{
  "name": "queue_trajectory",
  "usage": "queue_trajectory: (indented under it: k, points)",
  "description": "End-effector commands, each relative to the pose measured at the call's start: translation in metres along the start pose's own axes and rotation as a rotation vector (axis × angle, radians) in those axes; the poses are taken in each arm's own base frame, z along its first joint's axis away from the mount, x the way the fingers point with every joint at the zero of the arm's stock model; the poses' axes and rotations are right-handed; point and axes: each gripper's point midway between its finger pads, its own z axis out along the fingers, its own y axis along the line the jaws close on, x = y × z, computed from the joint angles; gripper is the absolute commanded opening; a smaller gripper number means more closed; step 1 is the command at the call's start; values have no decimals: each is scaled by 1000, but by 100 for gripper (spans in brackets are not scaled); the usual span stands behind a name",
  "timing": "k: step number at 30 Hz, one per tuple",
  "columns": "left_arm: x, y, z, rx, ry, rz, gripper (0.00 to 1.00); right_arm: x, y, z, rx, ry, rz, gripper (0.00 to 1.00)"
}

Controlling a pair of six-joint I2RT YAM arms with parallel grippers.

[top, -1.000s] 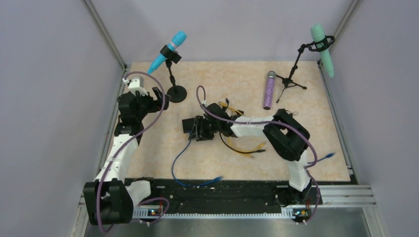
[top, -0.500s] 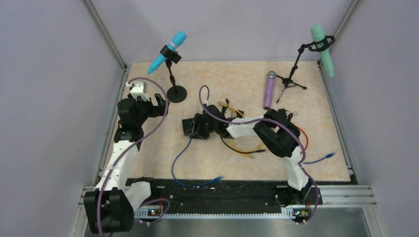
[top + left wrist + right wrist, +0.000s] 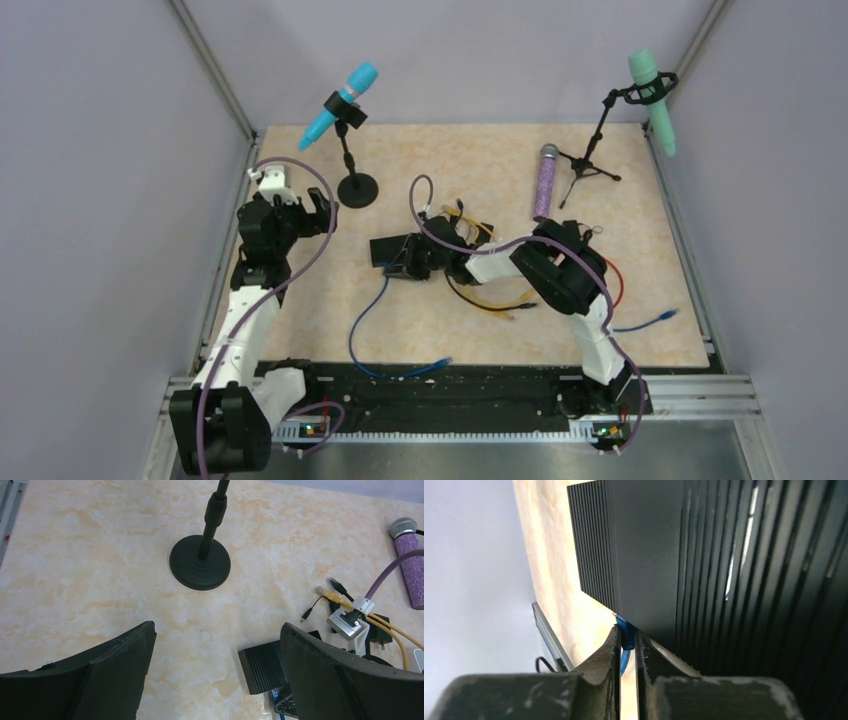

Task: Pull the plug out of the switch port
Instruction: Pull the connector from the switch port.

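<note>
While the right arm has folded its elbow in toward the middle of the desk [image 3: 480, 160] over the last 1 s, its wrist has slid a little to the right. By the top view, the switch [image 3: 388, 246] has turned slightly under it. That reads as the end of the approach. The right claw [image 3: 627, 641] is now pressed nearly together on the blue plug [image 3: 624, 629], 1 finger on each side, right where the plug meets the switch's edge. The plug looks to be seated in the switch, so I judge the grip made and the pull not yet done. The switch lies flat near the desk's centre, just left of the right forearm, with the blue cable [image 3: 362, 322] trailing from it toward the near edge.

The right arm reaches across low, forearm close to level, wrist rolled so the ribbed top of the switch fills its camera. The left arm has shifted only a touch and stands bent at the left side. Its left claw [image 3: 217, 629] is spread wide and holds nothing. It points nearly level over bare desk near the base of the mic stand [image 3: 200, 569], well apart from the switch. Since nothing braces the switch and it has already turned, a pull may drag it along rather than free the plug.
</note>
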Motion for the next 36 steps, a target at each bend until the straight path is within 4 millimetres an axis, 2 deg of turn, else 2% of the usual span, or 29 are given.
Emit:
queue_trajectory:
  k: [1,2,6,13,17,21,23,26,33,36]
  points:
    - [-17,8,-1,-57,-62,-26,99,-4,-7,-9,18,40,-145,3]
    - [-16,8,-1,-58,-60,-27,99,-2,-8,-9,22,68,-165,1]
    - [-5,0,3,11,-22,12,99,6,-6,-15,-6,153,-246,0]
    - [40,-59,12,456,127,79,99,15,-10,-21,-21,284,-358,0]
    - [71,-73,14,605,278,100,99,18,-17,-23,-32,339,-397,0]
    - [108,-75,19,575,417,258,99,15,-23,-27,-20,349,-390,0]
    - [120,-78,20,552,451,320,99,13,-24,-28,-23,351,-376,0]
    - [127,-74,25,506,470,359,99,11,-24,-29,-29,349,-366,0]
    - [162,-64,32,447,598,485,99,7,-18,-29,-59,346,-338,0]
    - [169,-63,35,442,620,506,99,7,-18,-28,-64,351,-330,0]
